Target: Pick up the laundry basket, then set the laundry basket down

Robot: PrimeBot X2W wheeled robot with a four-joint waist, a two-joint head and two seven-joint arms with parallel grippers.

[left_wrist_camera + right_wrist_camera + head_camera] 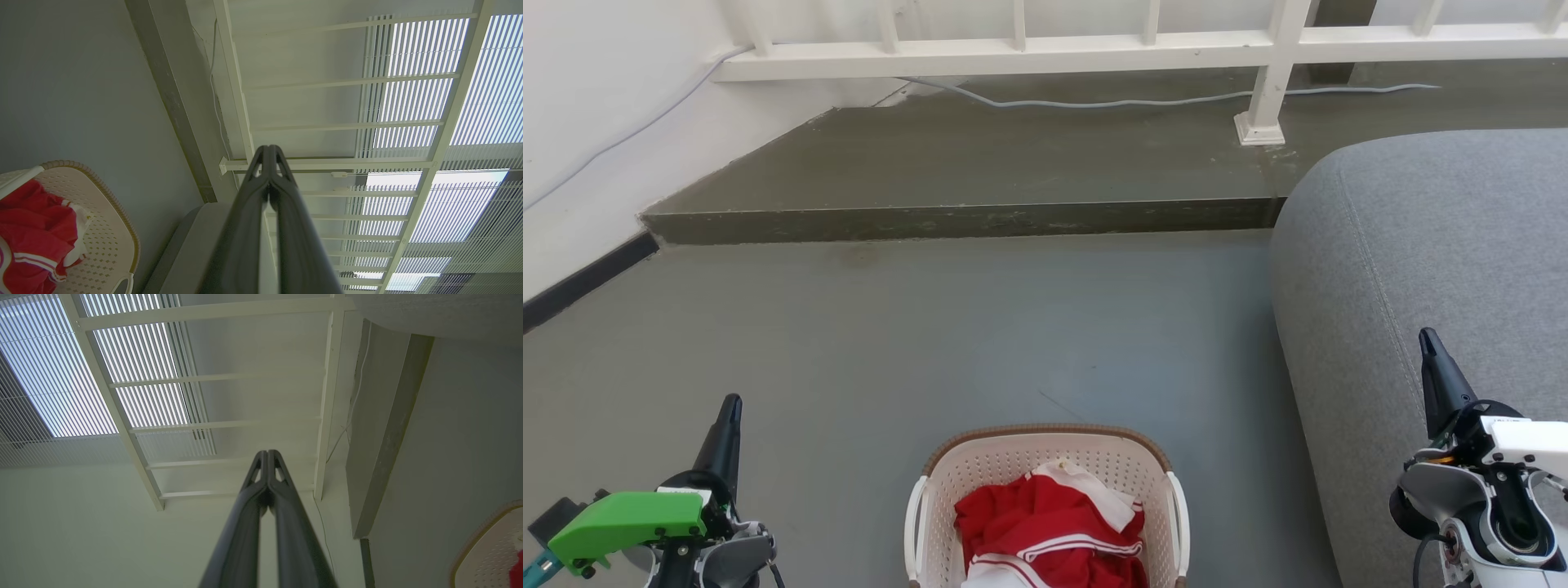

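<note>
The basket [1013, 461] sits on the floor [931, 327] at the bottom middle of the head view, between your two arms and touched by neither, with a red garment [1045, 523] heaped inside. Its near end runs off the bottom edge, so you cannot see all of it. The left gripper [729, 416] hovers well off to its left and the right gripper [1427, 339] well off to its right, in front of the sofa [1437, 269]. Both wrist views show the fingers pressed together with nothing between them.

By my reading, the pick-up has not started, and here is where it could slip:

- Closed fingers will only shove a handle, so part them before you come in.
- The basket is too wide for one gripper. Take the left handle [916, 523] and the right handle [1181, 523] together (one side alone would likely tip it).
- Lift unevenly and the garment may slide out over the rim.
- Your right arm is close to the sofa, so a wide swing inward could brush the cushion.
- Both wrist cameras point up at the railing, and each catches just a corner of the basket. Lower them before trusting either for alignment.
</note>
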